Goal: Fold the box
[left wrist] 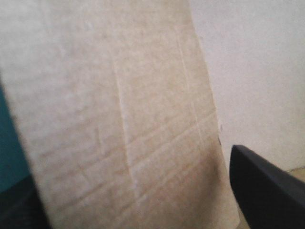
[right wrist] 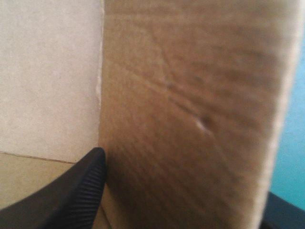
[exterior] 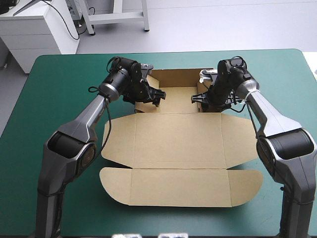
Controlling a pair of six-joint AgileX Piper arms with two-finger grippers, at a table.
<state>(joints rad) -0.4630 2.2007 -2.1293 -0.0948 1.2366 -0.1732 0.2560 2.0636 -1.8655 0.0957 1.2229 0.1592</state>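
Table [exterior: 59, 79] with box [exterior: 178, 144]: left claw [exterior: 156, 95] and right claw [exterior: 197, 98] each straddle a raised side; uneven pulling may tear a crease.

Teal-green table [exterior: 54, 94] with the brown box [exterior: 178, 144] on top.

We are counting one brown box [exterior: 178, 144] lying on one table [exterior: 59, 79] with a teal-green cover. At the box's far end we are seeing two tools, the left tool [exterior: 157, 95] at its left side and the right tool [exterior: 196, 98] at its right. Each tool is showing two black fingers [right wrist: 71, 195], four in all, and each pair is open with one upright sheet of the box's board between them.
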